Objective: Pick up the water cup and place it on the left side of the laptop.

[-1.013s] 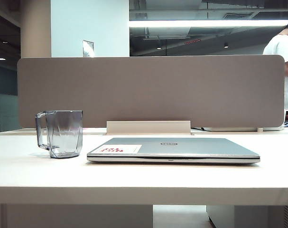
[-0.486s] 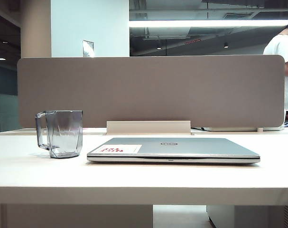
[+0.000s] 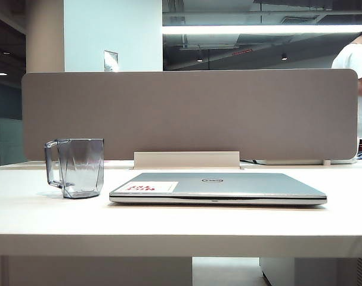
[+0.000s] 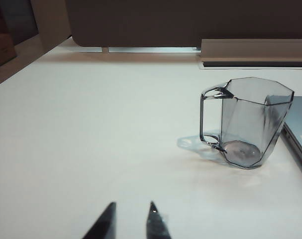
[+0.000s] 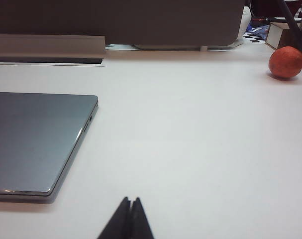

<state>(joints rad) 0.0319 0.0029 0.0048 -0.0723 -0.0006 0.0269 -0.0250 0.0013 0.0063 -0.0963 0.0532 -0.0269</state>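
The water cup (image 3: 80,167), a smoky-grey see-through mug with faceted sides and a squared handle, stands upright on the table just left of the closed silver laptop (image 3: 219,187). In the left wrist view the water cup (image 4: 250,124) sits a short gap from the laptop's edge (image 4: 299,133), its handle turned away from the laptop. My left gripper (image 4: 132,204) hangs well back from the cup, open, with nothing between its tips. My right gripper (image 5: 130,199) is shut and empty, over bare table beside the laptop (image 5: 36,139). Neither gripper shows in the exterior view.
A grey partition panel (image 3: 189,113) runs along the table's far edge, with a pale cable-tray cover (image 3: 186,159) behind the laptop. A red-orange round fruit (image 5: 286,62) lies far off on the laptop's right. A person in white (image 3: 356,77) stands beyond the partition.
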